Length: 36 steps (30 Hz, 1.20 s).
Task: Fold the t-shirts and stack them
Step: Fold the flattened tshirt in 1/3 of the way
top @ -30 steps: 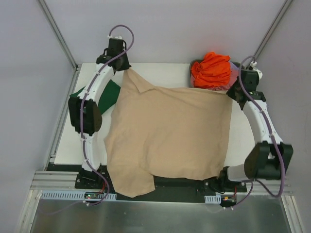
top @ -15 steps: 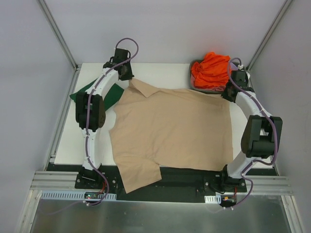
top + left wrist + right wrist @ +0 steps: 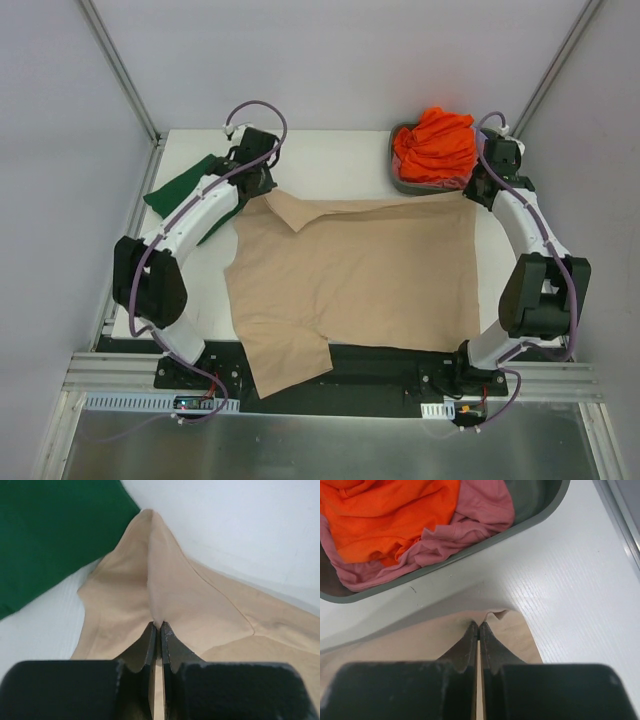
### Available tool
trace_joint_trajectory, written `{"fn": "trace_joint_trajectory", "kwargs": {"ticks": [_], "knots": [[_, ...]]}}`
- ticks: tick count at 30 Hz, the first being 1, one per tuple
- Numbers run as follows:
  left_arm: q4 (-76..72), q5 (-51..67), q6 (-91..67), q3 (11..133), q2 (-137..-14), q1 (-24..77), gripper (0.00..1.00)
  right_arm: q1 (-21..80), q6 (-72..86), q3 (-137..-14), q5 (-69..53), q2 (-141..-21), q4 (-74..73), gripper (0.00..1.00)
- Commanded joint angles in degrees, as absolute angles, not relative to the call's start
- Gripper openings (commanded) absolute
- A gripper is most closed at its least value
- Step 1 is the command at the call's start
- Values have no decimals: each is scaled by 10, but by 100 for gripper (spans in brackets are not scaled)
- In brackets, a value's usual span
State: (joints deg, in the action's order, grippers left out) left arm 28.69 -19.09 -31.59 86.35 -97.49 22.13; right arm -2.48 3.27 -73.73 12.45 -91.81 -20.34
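Beige tee (image 3: 360, 275) lies spread flat, green tee (image 3: 170, 192) beside it, orange tee (image 3: 435, 140) bunched on pink tee (image 3: 470, 520).

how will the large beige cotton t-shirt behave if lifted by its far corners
Probably floppy: the large beige cotton t-shirt peaks into a soft ridge where the left gripper pinches it. It would likely sag between that and the right gripper. Its near sleeve drapes over the edge of the white table, so probably limp and light.

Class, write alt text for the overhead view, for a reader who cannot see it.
A beige t-shirt lies spread on a white table, its far corners pinched in the jaws of the left gripper and right gripper. A green t-shirt lies far left; a grey tub holding an orange t-shirt sits far right.
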Motion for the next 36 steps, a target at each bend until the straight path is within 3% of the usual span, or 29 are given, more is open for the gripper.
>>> {"fn": "trace_joint_trajectory", "kwargs": {"ticks": [1, 10, 36], "knots": [[371, -301, -424, 813, -903, 246, 0, -30, 13, -763, 131, -882, -225, 0], [440, -297, -519, 736, -813, 283, 0, -34, 4, -780, 131, -882, -260, 0], [478, -207, -589, 585, -678, 380, 0, -46, -34, -757, 124, -890, -272, 0]]}}
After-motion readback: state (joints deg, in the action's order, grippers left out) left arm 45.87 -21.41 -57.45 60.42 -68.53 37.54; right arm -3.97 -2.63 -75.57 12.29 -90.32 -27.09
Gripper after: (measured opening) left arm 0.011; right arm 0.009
